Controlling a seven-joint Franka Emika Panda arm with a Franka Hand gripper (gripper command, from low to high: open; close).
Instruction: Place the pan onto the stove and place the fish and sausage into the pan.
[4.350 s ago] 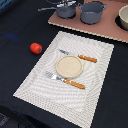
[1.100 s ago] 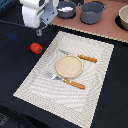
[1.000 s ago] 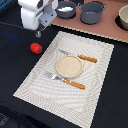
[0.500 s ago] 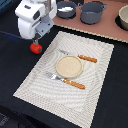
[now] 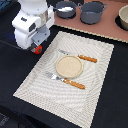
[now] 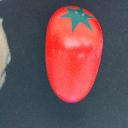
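Observation:
The sausage (image 6: 74,52) is a red rounded lump with a green star-shaped top. It fills the wrist view, lying on the black cloth. In the exterior view only its red edge (image 5: 37,49) shows under my white gripper (image 5: 33,45), which hangs right above it. The fingers stand wide open. The blue-grey pan (image 5: 65,8) sits on the pinkish-brown stove (image 5: 75,25) at the back. A white patch inside the pan may be the fish.
A larger grey two-handled pot (image 5: 93,12) stands on the stove beside the pan, and a pale bowl (image 5: 123,17) sits at the exterior view's right. The striped placemat (image 5: 95,65) holds a tan plate (image 5: 68,66), a fork (image 5: 64,80) and a knife (image 5: 82,57).
The gripper, over the pan at the top edge 4.3 s ago, has come in over the sausage and lowered onto it, now covering most of it. The pan and the table setting have not moved.

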